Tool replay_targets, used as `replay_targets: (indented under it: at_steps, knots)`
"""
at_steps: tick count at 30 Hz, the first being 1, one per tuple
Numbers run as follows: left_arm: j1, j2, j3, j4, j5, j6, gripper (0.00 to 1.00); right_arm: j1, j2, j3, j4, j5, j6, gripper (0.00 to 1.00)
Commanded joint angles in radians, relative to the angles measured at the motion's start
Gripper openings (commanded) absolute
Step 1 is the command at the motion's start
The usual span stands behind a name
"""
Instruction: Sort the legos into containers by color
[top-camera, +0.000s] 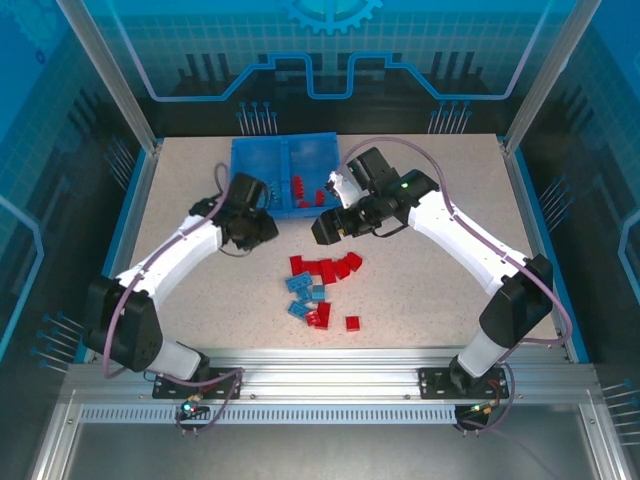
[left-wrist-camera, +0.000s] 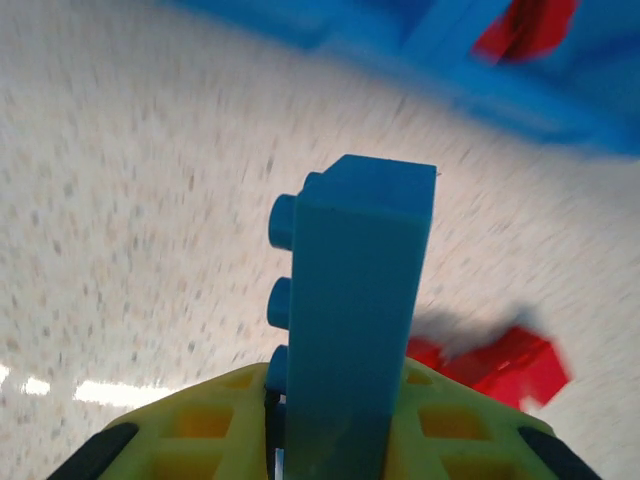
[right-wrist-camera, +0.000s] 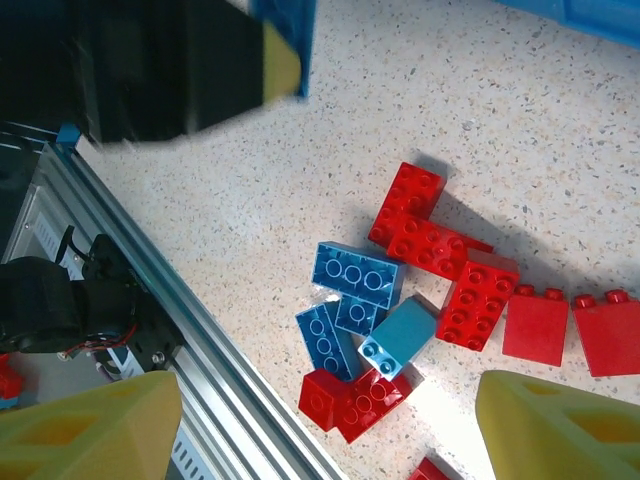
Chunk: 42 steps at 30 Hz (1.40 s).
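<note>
The left pincer (left-wrist-camera: 335, 445) is pinching a blue brick (left-wrist-camera: 360, 310) upright above the table (left-wrist-camera: 120, 200), near the front wall of the bin (top-camera: 283, 141). The right pincer (right-wrist-camera: 320, 440) is hanging spread wide over the loose pile of red and blue bricks (right-wrist-camera: 355, 275), while several red bricks (top-camera: 305, 190) are lying in the bin's right compartment

You hold a light blue brick (left-wrist-camera: 355, 320) between the left gripper's (left-wrist-camera: 330, 440) yellow pads (left-wrist-camera: 215, 420). Under it, the table (left-wrist-camera: 120, 200) is cream with dark speckles. Ahead of that gripper, the bin (top-camera: 284, 141) is blue. Below the right gripper's (right-wrist-camera: 320, 430) yellow pads, red legos (right-wrist-camera: 430, 240) lie among blue legos (right-wrist-camera: 355, 275).
</note>
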Motion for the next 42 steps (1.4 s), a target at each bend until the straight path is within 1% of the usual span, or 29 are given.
replay_targets:
  at_steps: [1, 3, 7, 10, 13, 15, 18, 20, 24, 26, 28, 33, 35, 39, 42]
  knots:
    - [0.064, 0.037, 0.092, -0.009, -0.03, 0.061, 0.14, 0.011, -0.012, 0.011, 0.018, -0.008, 0.0, 0.79]
    - [0.095, 0.099, 0.167, 0.002, -0.032, 0.089, 0.14, 0.011, -0.007, 0.018, 0.017, 0.002, 0.001, 0.79]
    - [0.12, 0.267, 0.337, 0.021, -0.058, 0.166, 0.13, 0.011, -0.006, 0.022, 0.015, 0.016, 0.013, 0.79]
    - [0.122, 0.427, 0.521, -0.036, -0.095, 0.221, 0.13, 0.01, -0.017, 0.015, 0.017, 0.028, 0.021, 0.78]
    - [0.128, 0.568, 0.69, -0.1, -0.142, 0.242, 0.13, 0.011, -0.033, 0.004, 0.015, 0.036, 0.026, 0.78]
    - [0.136, 0.635, 0.763, -0.116, -0.169, 0.251, 0.13, 0.01, -0.047, -0.002, 0.012, 0.046, 0.026, 0.78]
    - [0.154, 0.706, 0.839, -0.117, -0.175, 0.251, 0.14, 0.01, -0.07, -0.009, 0.006, 0.068, 0.023, 0.78]
    - [0.165, 0.749, 0.896, -0.128, -0.162, 0.247, 0.17, 0.011, -0.081, -0.013, 0.005, 0.08, 0.021, 0.78]
    - [0.173, 0.841, 1.035, -0.194, -0.143, 0.262, 0.31, 0.009, -0.098, -0.028, 0.01, 0.089, 0.029, 0.79]
    - [0.174, 0.877, 1.105, -0.241, -0.143, 0.268, 0.35, 0.009, -0.099, -0.031, 0.011, 0.085, 0.029, 0.79]
    - [0.174, 0.891, 1.146, -0.266, -0.141, 0.269, 0.38, 0.008, -0.099, -0.032, 0.011, 0.085, 0.029, 0.79]
    - [0.174, 0.856, 1.148, -0.265, -0.132, 0.27, 0.4, 0.008, -0.101, -0.042, 0.012, 0.084, 0.026, 0.78]
    - [0.174, 0.839, 1.148, -0.269, -0.129, 0.276, 0.45, 0.007, -0.101, -0.048, 0.015, 0.084, 0.029, 0.79]
    - [0.173, 0.775, 1.144, -0.283, -0.107, 0.29, 0.46, 0.006, -0.097, -0.056, 0.015, 0.078, 0.031, 0.79]
    - [0.171, 0.693, 1.115, -0.285, -0.07, 0.3, 0.46, 0.006, -0.108, -0.082, 0.015, 0.1, 0.042, 0.79]
